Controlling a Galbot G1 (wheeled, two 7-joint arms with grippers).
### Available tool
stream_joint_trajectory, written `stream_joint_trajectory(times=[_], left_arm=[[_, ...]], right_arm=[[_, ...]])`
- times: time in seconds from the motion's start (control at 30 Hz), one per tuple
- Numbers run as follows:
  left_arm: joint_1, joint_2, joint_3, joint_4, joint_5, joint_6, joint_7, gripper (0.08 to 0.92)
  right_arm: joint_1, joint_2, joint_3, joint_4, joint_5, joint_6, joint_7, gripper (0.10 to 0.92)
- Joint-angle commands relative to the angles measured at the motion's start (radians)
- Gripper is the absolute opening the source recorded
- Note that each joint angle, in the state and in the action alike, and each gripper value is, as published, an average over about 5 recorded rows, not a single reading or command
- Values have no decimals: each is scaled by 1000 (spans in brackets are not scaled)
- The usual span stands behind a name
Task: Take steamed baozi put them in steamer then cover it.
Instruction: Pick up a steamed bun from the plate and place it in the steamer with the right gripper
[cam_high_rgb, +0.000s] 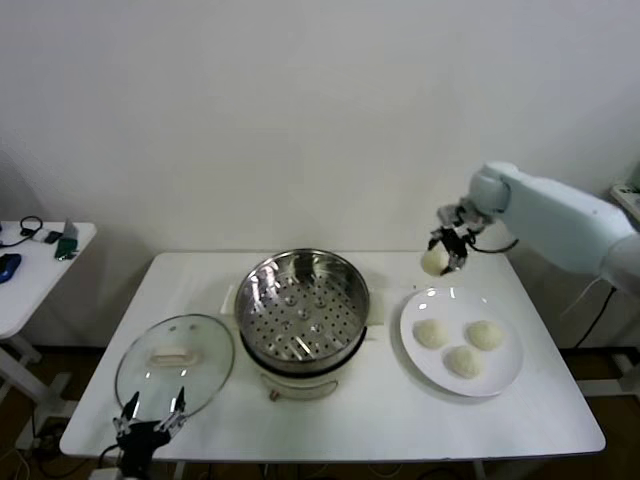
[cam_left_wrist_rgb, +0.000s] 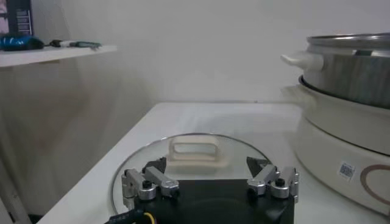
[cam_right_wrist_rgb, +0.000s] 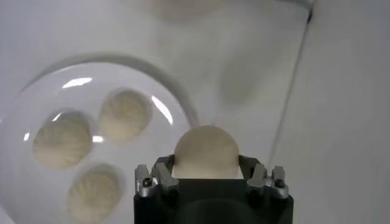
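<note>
Now, R end effector (cam_high_rgb: 440, 256) gripping baozi (cam_high_rgb: 434, 262)

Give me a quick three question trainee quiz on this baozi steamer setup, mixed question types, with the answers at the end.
1. True or false: the steamer already holds a baozi.
2. How many baozi lie on the plate?
3. Multiple choice: the right gripper is A) open and empty, B) shut on a baozi in the air by the plate's far edge, C) lifting the cover.

Key
1. False: its perforated bottom is bare.
2. Three.
3. B. The left gripper waits, jaws open, at the near edge of the cover, which lies on the table left of the steamer.
</note>
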Motion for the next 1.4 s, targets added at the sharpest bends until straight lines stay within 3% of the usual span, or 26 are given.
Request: stream_joint_trajectory(times=[0.03,0.2,0.37,0.77,1.4], left_arm=[[1,2,0,-3,0,1,0,823],[-2,3,1,-4,9,2,0,823],[-6,1,1,-7,13,2,1,823],[-9,-4,-9,-33,18,7,7,823],[-9,-8,-8,-13,13,-3,7,823]], right_arm=[[396,60,-148,388,72,156,-6,704],[396,150,-149,502,39,203,18,702],[271,240,-152,487,-79,249,64,704],[-40,388,-83,175,-404,351,166,704],[-185,477,-40,-97,-495,410,225,704]])
